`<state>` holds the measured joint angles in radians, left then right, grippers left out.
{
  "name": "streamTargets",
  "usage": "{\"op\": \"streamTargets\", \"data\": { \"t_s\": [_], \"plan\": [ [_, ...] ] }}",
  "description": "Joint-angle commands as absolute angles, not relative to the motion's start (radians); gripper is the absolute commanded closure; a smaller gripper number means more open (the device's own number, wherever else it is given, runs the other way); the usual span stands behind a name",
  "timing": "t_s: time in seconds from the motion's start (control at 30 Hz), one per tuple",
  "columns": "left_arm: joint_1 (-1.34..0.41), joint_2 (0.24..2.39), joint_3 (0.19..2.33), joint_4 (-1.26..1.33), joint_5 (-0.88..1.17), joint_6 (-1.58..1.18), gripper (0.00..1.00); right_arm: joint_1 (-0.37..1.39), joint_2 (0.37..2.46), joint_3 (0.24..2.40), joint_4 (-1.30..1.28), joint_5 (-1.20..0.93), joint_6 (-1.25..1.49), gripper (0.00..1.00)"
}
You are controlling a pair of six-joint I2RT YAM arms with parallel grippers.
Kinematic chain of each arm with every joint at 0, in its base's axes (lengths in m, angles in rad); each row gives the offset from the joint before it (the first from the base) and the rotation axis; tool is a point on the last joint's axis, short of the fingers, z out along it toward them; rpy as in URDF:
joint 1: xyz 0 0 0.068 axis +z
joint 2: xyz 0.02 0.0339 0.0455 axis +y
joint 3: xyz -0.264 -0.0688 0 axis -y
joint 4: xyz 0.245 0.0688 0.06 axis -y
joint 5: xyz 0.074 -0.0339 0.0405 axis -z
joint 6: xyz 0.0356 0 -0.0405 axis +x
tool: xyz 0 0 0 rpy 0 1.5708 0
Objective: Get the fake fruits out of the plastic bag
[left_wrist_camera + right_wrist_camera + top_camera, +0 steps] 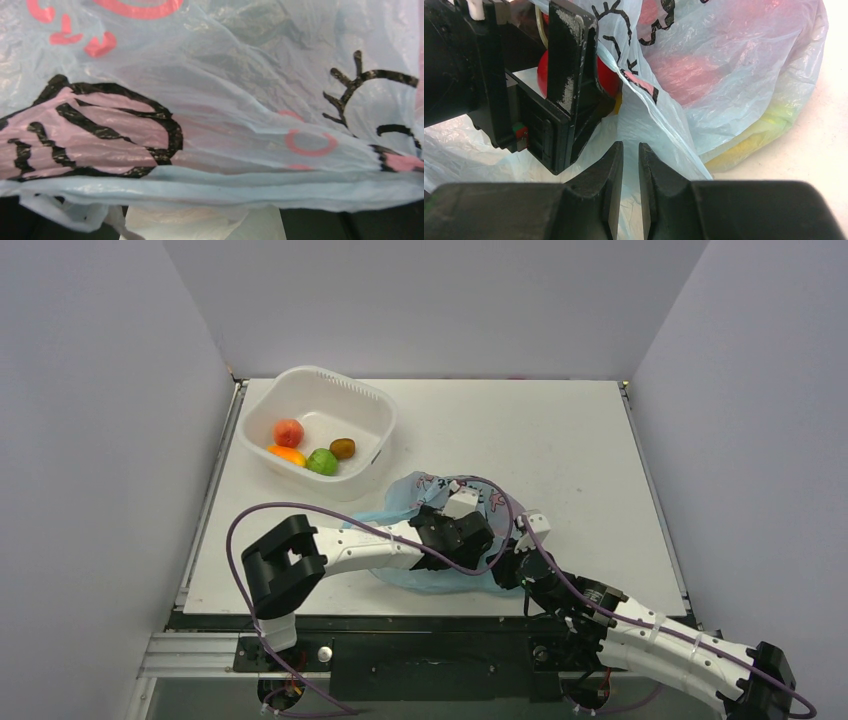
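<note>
The light-blue plastic bag lies crumpled at the table's near middle. My left gripper is pushed in among its folds. Bag film covers the left wrist view and hides the fingers. In the right wrist view one black left finger stands in front of a red apple; I cannot tell whether it is gripped. My right gripper, also in the top view, is nearly shut, with no bag between its fingers. A red fruit and a yellow piece show through the film.
A white tub stands at the back left. It holds a red-orange fruit, an orange-yellow piece, a lime-green piece and a brown oval piece. Grey walls close in the table on three sides.
</note>
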<state>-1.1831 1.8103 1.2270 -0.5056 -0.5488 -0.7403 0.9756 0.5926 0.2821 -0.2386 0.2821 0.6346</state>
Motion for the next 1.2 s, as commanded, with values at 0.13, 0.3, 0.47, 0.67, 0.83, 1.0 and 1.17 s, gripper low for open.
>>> {"op": "streamTargets", "data": {
  "t_s": [0.13, 0.3, 0.47, 0.67, 0.83, 1.0, 1.17],
  "plan": [
    [-1.152, 1.74, 1.263, -0.454, -0.537, -0.734, 0.03, 0.986, 0.588, 0.291, -0.166, 0.266, 0.612, 0.85],
    [-1.14, 1.747, 1.252, -0.427, -0.526, -0.741, 0.03, 0.987, 0.588, 0.291, -0.167, 0.268, 0.613, 0.85],
    [-1.127, 1.762, 1.253, -0.408, -0.534, -0.745, 0.05, 0.995, 0.589, 0.29, -0.165, 0.276, 0.613, 0.85],
    [-1.128, 1.81, 1.261, -0.426, -0.531, -0.75, 0.14, 1.002, 0.595, 0.293, -0.168, 0.288, 0.614, 0.85],
    [-1.149, 1.824, 1.249, -0.435, -0.539, -0.763, 0.26, 1.004, 0.594, 0.294, -0.171, 0.293, 0.615, 0.85],
    [-1.167, 1.818, 1.291, -0.473, -0.558, -0.75, 0.61, 1.005, 0.593, 0.294, -0.171, 0.297, 0.618, 0.85],
    [-1.176, 1.742, 1.324, -0.469, -0.555, -0.729, 0.87, 1.008, 0.592, 0.295, -0.173, 0.306, 0.62, 0.85]
  ]
}}
